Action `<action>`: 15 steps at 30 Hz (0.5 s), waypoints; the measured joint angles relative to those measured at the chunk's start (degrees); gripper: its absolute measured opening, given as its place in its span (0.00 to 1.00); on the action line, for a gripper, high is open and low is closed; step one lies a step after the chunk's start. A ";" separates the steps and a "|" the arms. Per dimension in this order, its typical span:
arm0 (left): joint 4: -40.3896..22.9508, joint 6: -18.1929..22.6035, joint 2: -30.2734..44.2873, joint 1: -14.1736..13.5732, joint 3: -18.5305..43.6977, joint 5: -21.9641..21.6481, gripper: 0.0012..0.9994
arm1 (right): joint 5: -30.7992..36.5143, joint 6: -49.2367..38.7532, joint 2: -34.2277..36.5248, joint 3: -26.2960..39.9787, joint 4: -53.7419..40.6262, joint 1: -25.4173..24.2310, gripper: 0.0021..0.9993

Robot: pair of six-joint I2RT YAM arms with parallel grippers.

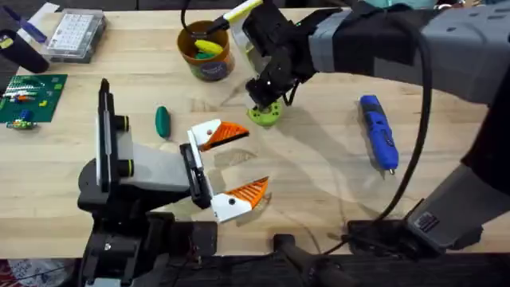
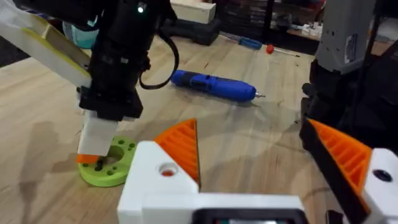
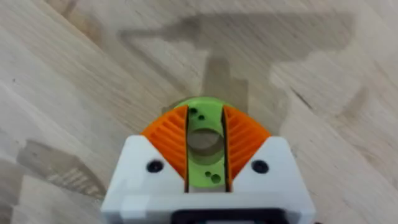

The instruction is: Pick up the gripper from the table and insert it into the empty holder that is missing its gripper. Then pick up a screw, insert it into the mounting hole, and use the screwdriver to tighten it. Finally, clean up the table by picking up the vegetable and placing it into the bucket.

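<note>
My right fingers (image 3: 205, 149) are just above a light green round disc (image 1: 265, 114) with a centre hole, which sits on the desk (image 1: 319, 175) toward the far middle; the orange ribbed pads (image 3: 169, 140) are over its two sides, and the disc's rim (image 2: 109, 165) shows under them from my left wrist as well. My left fingers (image 1: 231, 167) are spread wide and hold nothing, hovering over the near middle of the desk, just nearer than the disc. The dark green vegetable (image 1: 162, 121) lies on the desk left of my left fingers, apart from them. The orange-yellow bucket (image 1: 205, 49) stands at the far side, left of my right arm, with yellow-green pieces (image 1: 209, 49) inside it. The blue screwdriver (image 1: 377, 131) lies on the right part of the desk, well apart from both sets of fingers. At the far left stand a clear compartment box (image 1: 76, 34) and, nearer, a green circuit board (image 1: 32, 97).
</note>
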 joint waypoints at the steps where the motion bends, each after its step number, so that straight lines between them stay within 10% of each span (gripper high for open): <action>1: 0.00 -0.01 0.00 0.00 0.00 0.00 0.99 | 0.07 0.01 -0.24 0.01 -0.52 0.20 0.33; 15: 0.00 0.00 0.00 0.00 0.00 0.00 0.99 | 0.41 0.05 -8.03 0.14 -9.52 2.36 0.66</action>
